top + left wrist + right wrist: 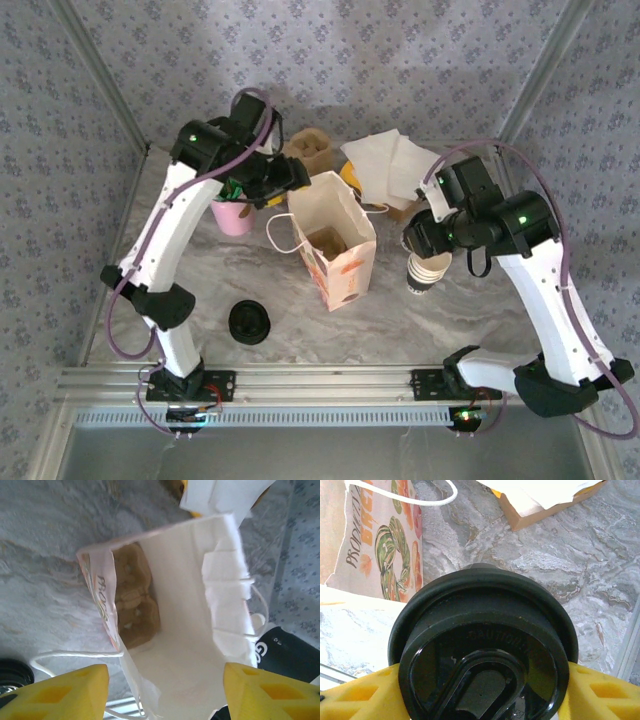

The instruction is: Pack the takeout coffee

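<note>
The takeout coffee (485, 650) sits between my right gripper's (482, 702) yellow fingers (365, 697), which are closing on it just under its black lid. From above, the cup (428, 274) is below the right gripper (428, 250), to the right of the open paper bag (335, 245). My left gripper (165, 695) hovers over the bag's mouth (195, 630), its fingers (70, 692) wide apart and open, gripping nothing. A brown cup carrier (132, 600) lies at the bottom of the bag. In the top view the left gripper (272, 182) is at the bag's far left corner.
A black lid (249, 322) sits near the front left. A pink cup (233, 215) stands under the left arm. White napkins (388, 165) lie over a cardboard box (405, 210) behind the bag, beside another brown carrier (308, 148). Patterned walls close in the sides.
</note>
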Tool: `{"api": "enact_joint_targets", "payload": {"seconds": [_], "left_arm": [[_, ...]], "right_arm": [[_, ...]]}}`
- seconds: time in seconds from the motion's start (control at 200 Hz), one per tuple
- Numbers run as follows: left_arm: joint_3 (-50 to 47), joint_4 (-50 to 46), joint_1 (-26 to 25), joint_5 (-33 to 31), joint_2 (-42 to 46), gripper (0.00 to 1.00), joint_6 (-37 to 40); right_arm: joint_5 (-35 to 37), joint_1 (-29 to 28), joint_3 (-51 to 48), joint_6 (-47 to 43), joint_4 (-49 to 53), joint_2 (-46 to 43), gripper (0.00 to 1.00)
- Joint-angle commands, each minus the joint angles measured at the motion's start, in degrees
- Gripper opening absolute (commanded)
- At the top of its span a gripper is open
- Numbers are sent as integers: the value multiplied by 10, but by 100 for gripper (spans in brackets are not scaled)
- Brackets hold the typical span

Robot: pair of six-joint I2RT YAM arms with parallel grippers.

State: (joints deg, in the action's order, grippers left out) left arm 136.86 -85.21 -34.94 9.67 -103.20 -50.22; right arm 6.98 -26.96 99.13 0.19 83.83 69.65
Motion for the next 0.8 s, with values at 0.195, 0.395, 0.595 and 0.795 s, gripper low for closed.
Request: {"api": "enact_joint_targets", "payload": {"seconds": [0.195, 0.395, 0.595, 0.795], "left_arm": [[112, -92, 25, -72, -27, 63, 45], [90, -98, 26, -101, -5, 63, 54], [38, -95, 25, -152, 33, 63, 59], [-30, -72, 29, -190, 84, 63, 60]], "right_arm": [[20, 6, 117, 24, 70, 37, 65], [11, 0, 230, 38, 87, 93, 64], [33, -83, 364, 64, 127, 173, 63], [63, -183, 476, 76, 164, 250, 63]]}}
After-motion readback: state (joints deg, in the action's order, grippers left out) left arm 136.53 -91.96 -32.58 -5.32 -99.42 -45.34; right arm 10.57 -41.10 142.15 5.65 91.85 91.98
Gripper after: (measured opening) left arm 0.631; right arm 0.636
